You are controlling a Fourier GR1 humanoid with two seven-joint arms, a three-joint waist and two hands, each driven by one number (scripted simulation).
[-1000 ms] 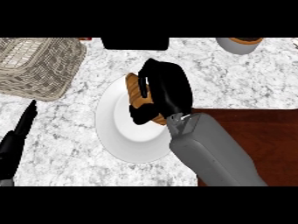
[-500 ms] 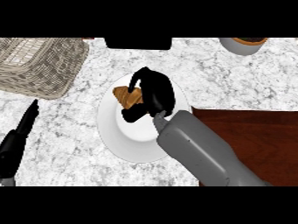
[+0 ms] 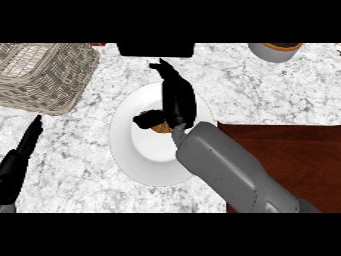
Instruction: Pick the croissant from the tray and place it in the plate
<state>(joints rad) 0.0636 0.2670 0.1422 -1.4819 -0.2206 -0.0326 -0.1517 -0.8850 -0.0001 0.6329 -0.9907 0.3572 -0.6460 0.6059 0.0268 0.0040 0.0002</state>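
The white plate [image 3: 145,159] lies at the middle of the counter. On its far half rests the brown croissant [image 3: 159,126], mostly hidden under my right hand [image 3: 179,102]. That hand's fingers stretch straight out past the plate's far rim, and its thumb lies beside the croissant's left end, so the hand is open. The dark brown tray [image 3: 298,150] sits to the right of the plate, partly covered by my right forearm. My left hand [image 3: 14,167] rests open at the lower left, away from the plate.
A wicker basket [image 3: 33,75] stands at the far left. A black object [image 3: 155,49] is at the far edge, and a grey bowl [image 3: 275,52] at the far right. Marble counter shows around the plate.
My right hand, curled round the croissant before, has come lower over the plate and its fingers have straightened. The croissant now lies on the plate. The left hand has not moved.
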